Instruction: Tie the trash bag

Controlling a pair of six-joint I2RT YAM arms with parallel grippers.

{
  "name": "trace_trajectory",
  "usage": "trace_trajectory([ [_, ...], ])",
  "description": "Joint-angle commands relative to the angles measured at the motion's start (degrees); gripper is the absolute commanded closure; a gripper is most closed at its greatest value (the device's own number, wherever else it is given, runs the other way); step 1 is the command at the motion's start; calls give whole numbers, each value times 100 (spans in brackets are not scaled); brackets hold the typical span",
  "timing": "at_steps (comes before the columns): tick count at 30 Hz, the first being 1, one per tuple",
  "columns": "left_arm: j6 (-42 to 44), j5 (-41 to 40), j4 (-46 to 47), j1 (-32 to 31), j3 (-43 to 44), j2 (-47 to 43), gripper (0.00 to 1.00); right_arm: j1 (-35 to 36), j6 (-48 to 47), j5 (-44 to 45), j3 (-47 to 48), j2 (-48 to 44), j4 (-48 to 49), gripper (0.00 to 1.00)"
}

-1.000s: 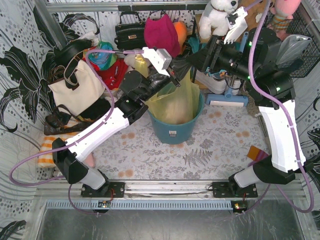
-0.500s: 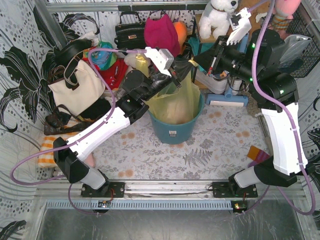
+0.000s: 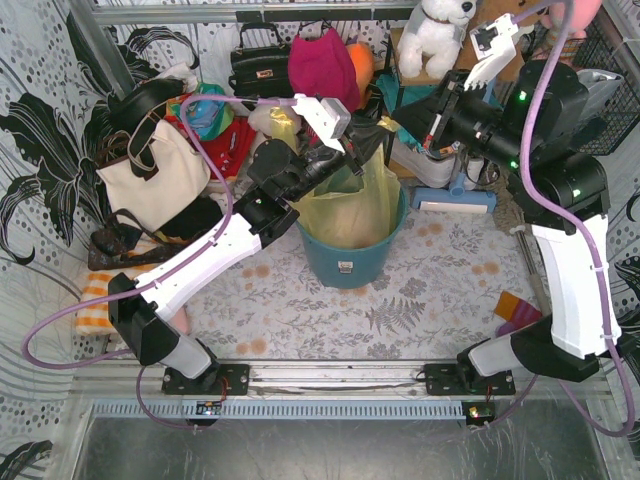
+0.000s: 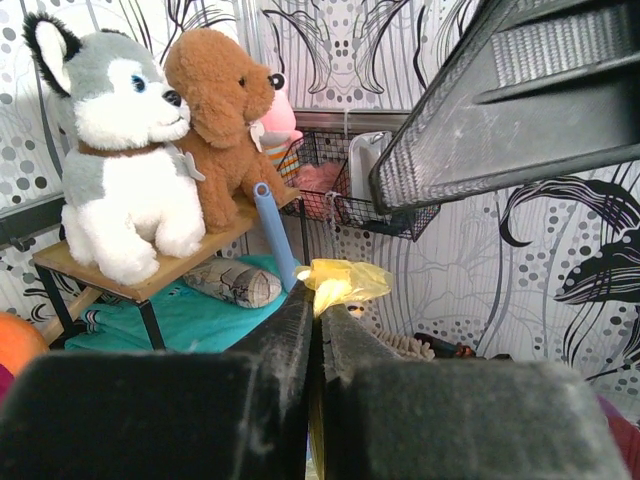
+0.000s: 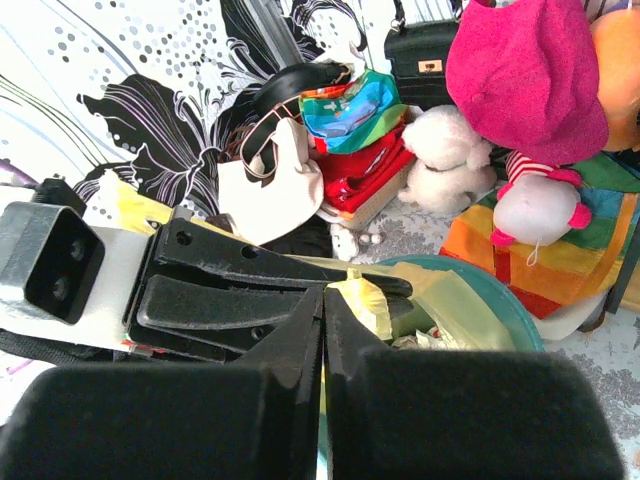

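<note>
The trash bag (image 3: 350,205) is thin yellow-green plastic and stands in a round teal-blue bin (image 3: 350,262) at the table's middle. Its top is pulled up into a peak. My left gripper (image 3: 347,160) is shut on a bunched tip of the bag's rim, which shows in the left wrist view (image 4: 342,283) sticking out past the left gripper (image 4: 320,302). My right gripper (image 3: 398,113) is shut on nothing, right against the left gripper's fingers (image 5: 240,270). The left gripper holds the bag's tip above the bin's rim (image 5: 505,292). White paper (image 5: 432,338) shows inside.
Clutter lines the back wall: a cream tote bag (image 3: 150,175), a black handbag (image 3: 258,65), a magenta hat (image 3: 322,62), plush toys on a small bench (image 4: 130,180) and a wire basket (image 4: 345,190). An orange cloth (image 3: 510,303) lies at the right.
My right arm has drawn back slightly to the right, and its gripper has shut. My left gripper has stayed nearly still, holding the bag.
</note>
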Motion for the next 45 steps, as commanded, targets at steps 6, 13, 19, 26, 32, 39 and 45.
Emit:
trace_trajectory([
  [6, -170, -220, 592, 27, -6, -184, 91, 18, 198, 87, -162, -232, 175, 67],
  [13, -367, -97, 661, 26, 62, -315, 92, 18, 277, 206, -724, -486, 484, 63],
  [19, -526, 18, 822, 26, -107, -475, 91, 18, 354, 39, -825, -553, 672, 49],
  [26, -556, 119, 704, 26, -67, -366, 91, 18, 429, -374, -623, -437, 980, 54],
  [32, -549, 141, 552, 26, 71, -275, 91, 18, 448, -658, -432, -224, 927, 62],
  [39, -512, 91, 441, 26, 137, -187, 91, 16, 324, -691, -354, -142, 616, 66],
  [45, -514, 96, 430, 27, 177, -171, 91, 18, 199, -477, -198, -30, 330, 68],
])
